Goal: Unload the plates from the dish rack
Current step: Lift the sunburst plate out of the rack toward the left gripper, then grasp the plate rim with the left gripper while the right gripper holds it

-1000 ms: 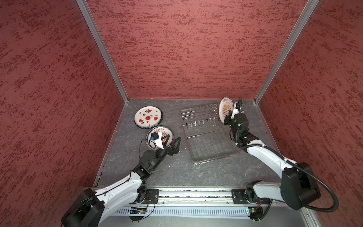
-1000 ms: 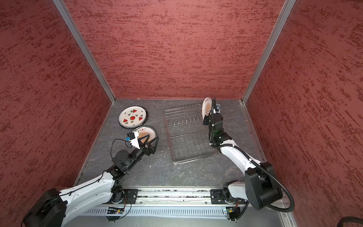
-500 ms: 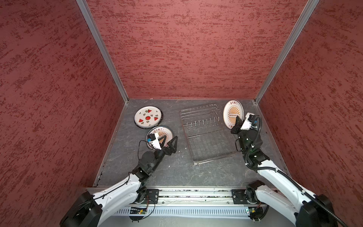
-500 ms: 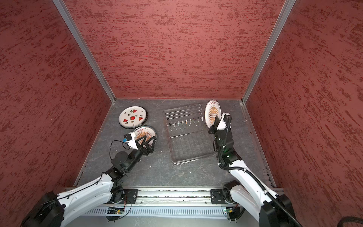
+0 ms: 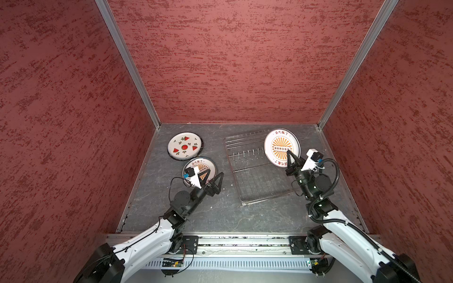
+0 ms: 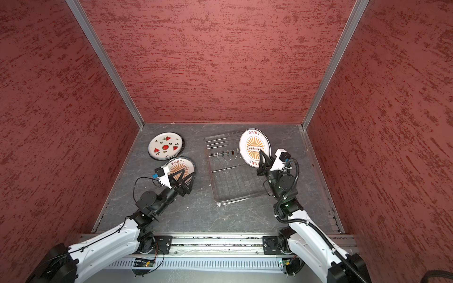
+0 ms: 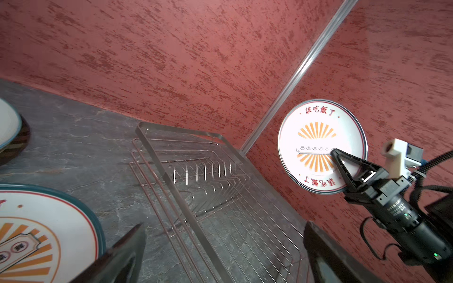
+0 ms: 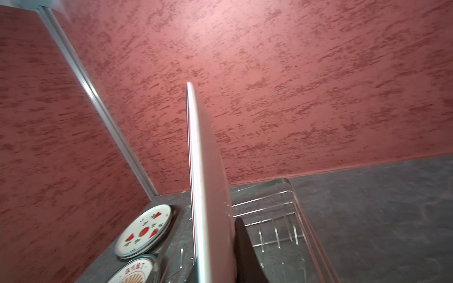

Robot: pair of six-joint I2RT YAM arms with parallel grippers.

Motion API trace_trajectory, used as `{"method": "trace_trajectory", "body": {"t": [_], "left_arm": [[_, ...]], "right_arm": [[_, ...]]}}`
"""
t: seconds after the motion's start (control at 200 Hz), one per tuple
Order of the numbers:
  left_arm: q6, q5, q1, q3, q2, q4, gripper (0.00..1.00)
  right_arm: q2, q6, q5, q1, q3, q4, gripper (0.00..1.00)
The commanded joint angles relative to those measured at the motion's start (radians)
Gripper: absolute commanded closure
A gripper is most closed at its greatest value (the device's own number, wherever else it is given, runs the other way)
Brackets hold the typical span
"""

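The right end effector [image 5: 290, 156] is pinched on the lower rim of a sunburst plate [image 5: 279, 143], held on edge in the air over the far right end of the dish rack [image 5: 257, 181], printed face turned toward the left arm. The left end effector [image 5: 215, 172] is spread wide, holding nothing, well above the near edge of a second sunburst plate [image 5: 196, 163] lying flat on the counter [image 5: 220, 215] left of the rack. The watermelon plate [image 5: 185, 147] lies flat farther back by the left wall, just beside the second one; touching or overlapping, cannot tell.
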Motion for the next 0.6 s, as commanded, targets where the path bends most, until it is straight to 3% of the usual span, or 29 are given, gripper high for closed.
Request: {"method": "trace_trajectory", "body": {"t": [0.0, 0.321, 0.596], "left_arm": [[0.037, 0.127, 0.008, -0.014, -0.006, 0.08, 0.01], [0.054, 0.33, 0.023, -0.02, 0.036, 0.201, 0.0], [0.062, 0.365, 0.025, 0.012, 0.188, 0.323, 0.0]], "right_arm": [[0.009, 0.048, -0.188, 0.004, 0.004, 0.146, 0.94], [0.174, 0.111, -0.609, 0.005, 0.055, 0.293, 0.95], [0.272, 0.14, -0.738, 0.017, 0.083, 0.371, 0.95]]}}
